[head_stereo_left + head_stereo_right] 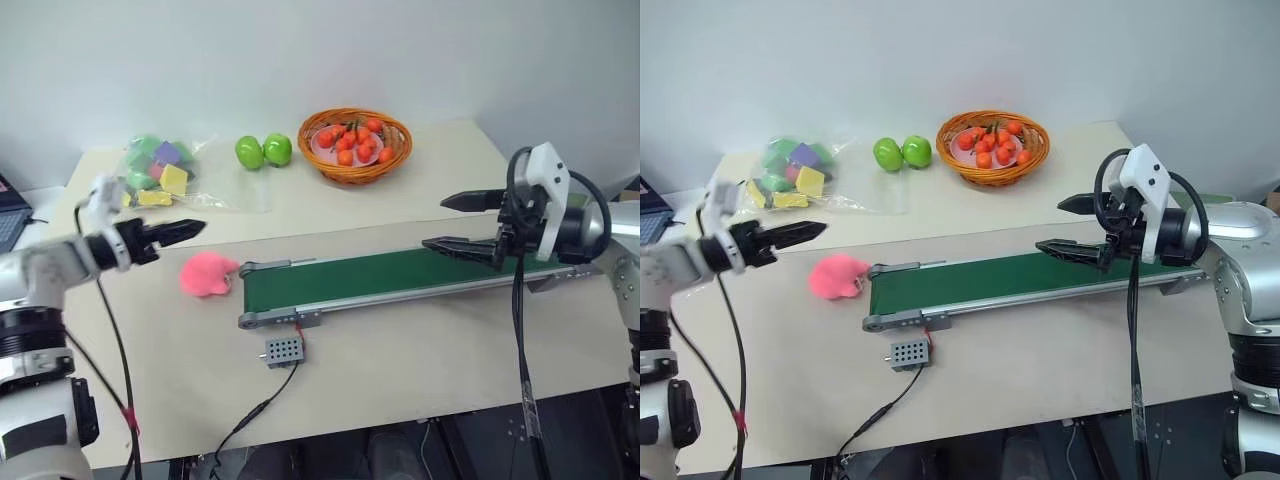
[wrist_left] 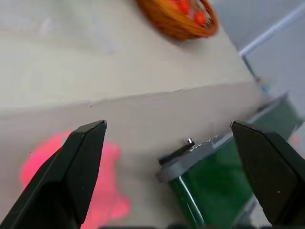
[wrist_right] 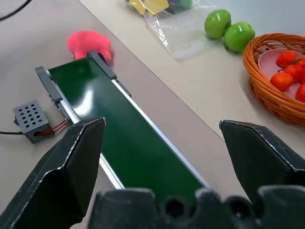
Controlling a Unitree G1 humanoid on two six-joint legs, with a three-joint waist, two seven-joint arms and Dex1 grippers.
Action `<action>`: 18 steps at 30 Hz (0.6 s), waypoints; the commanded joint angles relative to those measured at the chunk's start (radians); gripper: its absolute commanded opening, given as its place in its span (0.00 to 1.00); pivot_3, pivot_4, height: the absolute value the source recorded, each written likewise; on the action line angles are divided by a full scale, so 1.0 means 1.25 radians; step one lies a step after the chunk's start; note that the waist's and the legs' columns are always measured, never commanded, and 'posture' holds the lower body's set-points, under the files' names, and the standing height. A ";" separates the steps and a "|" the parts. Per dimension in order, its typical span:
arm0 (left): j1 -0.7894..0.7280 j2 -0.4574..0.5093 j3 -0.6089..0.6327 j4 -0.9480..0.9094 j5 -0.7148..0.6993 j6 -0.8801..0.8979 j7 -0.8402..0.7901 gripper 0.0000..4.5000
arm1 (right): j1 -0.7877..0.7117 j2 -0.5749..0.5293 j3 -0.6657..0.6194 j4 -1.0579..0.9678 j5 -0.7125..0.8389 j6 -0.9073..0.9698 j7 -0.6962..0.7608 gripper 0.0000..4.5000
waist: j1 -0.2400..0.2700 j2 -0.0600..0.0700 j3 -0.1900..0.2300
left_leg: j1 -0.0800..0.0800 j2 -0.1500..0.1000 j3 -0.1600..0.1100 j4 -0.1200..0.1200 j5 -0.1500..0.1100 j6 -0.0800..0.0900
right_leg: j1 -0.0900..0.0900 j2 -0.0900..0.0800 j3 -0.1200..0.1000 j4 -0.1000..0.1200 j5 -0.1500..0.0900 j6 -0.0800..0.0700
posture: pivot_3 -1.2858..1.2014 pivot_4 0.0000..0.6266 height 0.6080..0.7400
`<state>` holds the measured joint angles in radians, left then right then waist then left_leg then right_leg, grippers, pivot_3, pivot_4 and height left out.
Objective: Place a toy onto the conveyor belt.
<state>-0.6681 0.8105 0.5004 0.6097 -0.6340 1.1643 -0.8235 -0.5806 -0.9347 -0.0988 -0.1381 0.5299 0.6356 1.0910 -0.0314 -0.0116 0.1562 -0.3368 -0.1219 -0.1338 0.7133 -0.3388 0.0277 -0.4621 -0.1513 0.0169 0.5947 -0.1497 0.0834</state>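
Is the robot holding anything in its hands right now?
No. Both hands are open and empty. The left hand hovers near the pink toy, and the right hand hangs over the belt.

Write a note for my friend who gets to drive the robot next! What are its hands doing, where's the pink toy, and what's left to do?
Left hand: open, holding nothing, hovering above the table just behind the pink toy.
Right hand: open, holding nothing, hovering over the far right stretch of the conveyor belt.
Toy: lying on the table, right beside the belt's left end roller, not on the belt.
Belt: nothing on it.
Done: nothing so far; the toy has not been picked up.
Left: lower the left hand onto the toy, grip it, lift it and set it on the green belt. The left hand looks best placed for this.
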 commanded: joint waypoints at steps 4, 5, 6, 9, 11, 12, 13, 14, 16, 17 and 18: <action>0.032 0.018 0.247 0.120 -0.109 0.093 0.108 0.99 | -0.033 -0.009 0.001 0.000 -0.001 -0.014 0.022 1.00 | 0.003 0.000 0.000 | 0.000 0.000 0.000 0.001 0.000 -0.001 | 0.000 0.000 0.000 0.000 0.000 0.000 | 0.52 0.24 1.00; 0.055 0.018 0.262 0.119 -0.116 0.101 0.107 0.99 | -0.034 -0.010 0.002 0.002 -0.002 -0.014 0.025 1.00 | 0.004 0.000 0.000 | 0.000 0.000 0.000 0.001 0.000 -0.001 | 0.000 0.000 0.000 0.000 0.000 0.000 | 0.52 0.24 1.00; 0.078 0.018 0.280 0.124 -0.123 0.107 0.109 0.99 | -0.035 -0.011 0.003 0.004 -0.003 -0.014 0.028 1.00 | 0.005 0.000 0.000 | 0.000 0.000 0.000 0.000 0.000 -0.001 | 0.000 0.000 0.000 0.000 0.000 0.000 | 0.52 0.24 1.00; 0.162 0.013 0.295 0.142 -0.113 0.074 0.106 0.99 | -0.037 -0.011 0.008 0.009 -0.007 -0.013 0.033 1.00 | 0.001 0.000 0.000 | 0.000 0.001 0.000 0.000 -0.001 -0.002 | -0.001 0.000 0.000 0.000 0.000 0.000 | 0.52 0.24 1.00; 0.194 0.012 0.307 0.185 -0.106 0.036 0.117 0.99 | -0.039 -0.010 0.010 0.010 -0.010 -0.011 0.034 1.00 | 0.002 0.000 0.000 | 0.000 0.001 0.000 0.000 -0.001 -0.002 | -0.001 0.000 0.000 0.000 0.000 0.000 | 0.52 0.24 1.00; 0.209 0.011 0.308 0.201 -0.107 0.027 0.114 0.99 | -0.040 -0.010 0.013 0.012 -0.012 -0.010 0.035 1.00 | 0.004 0.000 0.000 | 0.000 0.001 0.000 0.000 -0.001 -0.002 | -0.001 0.000 0.000 0.000 0.000 0.000 | 0.52 0.24 1.00; 0.219 0.009 0.306 0.209 -0.109 0.023 0.109 0.99 | -0.040 -0.012 0.015 0.014 -0.015 -0.010 0.037 1.00 | 0.007 0.000 0.000 | 0.000 0.001 0.000 0.000 -0.001 -0.002 | -0.001 0.000 0.000 0.000 0.000 0.000 | 0.52 0.24 1.00; 0.228 0.004 0.307 0.220 -0.113 0.023 0.107 0.99 | -0.040 -0.017 0.019 0.017 -0.021 -0.011 0.040 1.00 | 0.009 0.000 0.000 | 0.000 0.001 0.000 0.000 -0.001 -0.002 | -0.001 0.000 0.000 0.000 0.000 0.000 | 0.52 0.24 1.00; 0.235 -0.001 0.306 0.233 -0.118 0.022 0.106 0.99 | -0.039 -0.022 0.024 0.021 -0.028 -0.012 0.043 1.00 | 0.012 0.000 0.000 | 0.001 0.001 0.000 0.000 -0.001 -0.002 | -0.001 0.000 0.000 0.000 0.000 0.000 | 0.52 0.24 1.00; 0.240 -0.009 0.294 0.228 -0.120 0.032 0.098 0.99 | -0.040 -0.024 0.023 0.022 -0.030 -0.012 0.045 1.00 | 0.013 0.000 0.000 | 0.001 0.001 0.000 0.000 -0.001 -0.002 | -0.001 0.000 0.000 0.000 0.000 0.000 | 0.52 0.24 1.00; 0.242 -0.014 0.284 0.223 -0.121 0.040 0.091 0.99 | -0.040 -0.024 0.021 0.023 -0.031 -0.011 0.047 1.00 | 0.014 0.000 0.000 | 0.000 0.001 0.000 0.000 -0.001 -0.002 | -0.001 0.000 0.000 0.000 0.000 0.000 | 0.52 0.24 1.00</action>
<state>-0.3731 0.7956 0.8627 0.8918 -0.7691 1.2023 -0.6874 -0.6118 -0.9439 -0.0507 -0.1010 0.4907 0.6356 1.1431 -0.0133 -0.0116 0.1561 -0.3361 -0.1210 -0.1333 0.7137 -0.3399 0.0253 -0.4629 -0.1516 0.0169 0.5947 -0.1496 0.0829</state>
